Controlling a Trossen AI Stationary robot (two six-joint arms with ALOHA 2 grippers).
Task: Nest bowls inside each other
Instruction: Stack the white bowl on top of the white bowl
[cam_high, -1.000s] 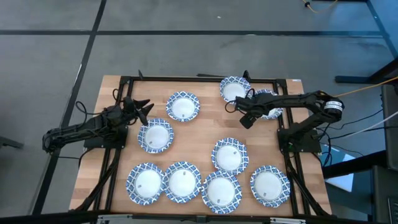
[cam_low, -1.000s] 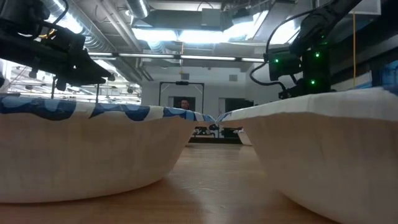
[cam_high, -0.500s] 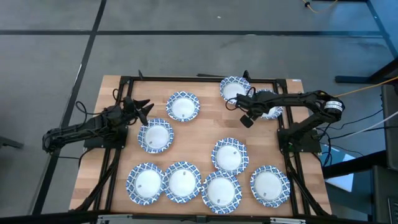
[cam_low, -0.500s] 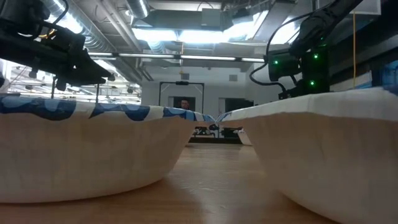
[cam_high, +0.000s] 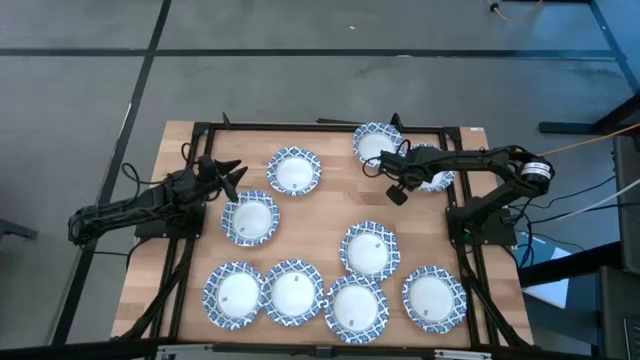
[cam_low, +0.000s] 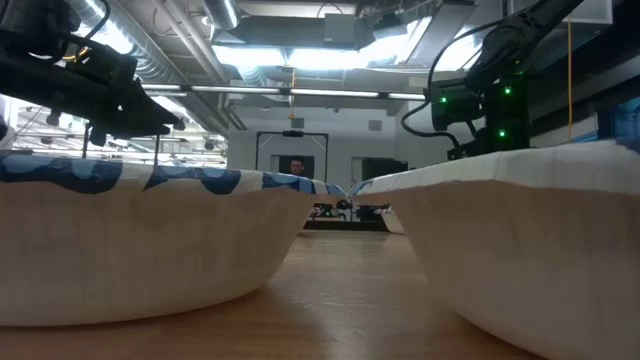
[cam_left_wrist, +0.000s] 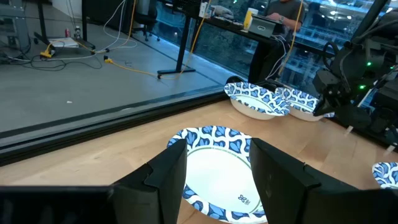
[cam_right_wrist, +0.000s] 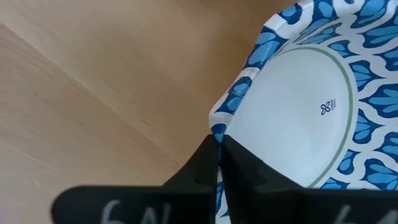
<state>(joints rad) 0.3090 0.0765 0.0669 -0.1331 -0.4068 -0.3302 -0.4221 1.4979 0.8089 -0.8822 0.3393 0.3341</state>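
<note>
Several blue-and-white patterned bowls, white inside, stand apart on the wooden table (cam_high: 320, 215). My right gripper (cam_high: 398, 170) is at the far right, shut on the bowl (cam_high: 436, 180) that lies partly under its arm. Another bowl (cam_high: 376, 142) stands just beyond it toward the far edge. At the left, my left gripper (cam_high: 226, 176) hovers open. In the left wrist view its fingers (cam_left_wrist: 166, 177) stand on either side of a bowl (cam_left_wrist: 217, 165) farther off without touching it. My right gripper pinches the bowl's patterned rim (cam_right_wrist: 219, 127) between its two fingers, one inside the bowl and one outside. The fingers come from above, slanting from the table's right. The rim is creased at the pinch. The bowl (cam_left_wrist: 303, 104) looks level on the table.
Several more bowls fill the near half, among them one (cam_high: 250, 217) beside my left gripper and one (cam_high: 369, 249) at mid-table. Two near bowls (cam_low: 150, 240) (cam_low: 520, 240) fill the low view. A black frame (cam_high: 300, 127) rings the table. A person (cam_low: 296, 167) shows far behind.
My right gripper has shut and taken hold of the bowl's rim, shifting slightly toward the table's right edge. The bowls have stayed in place.
</note>
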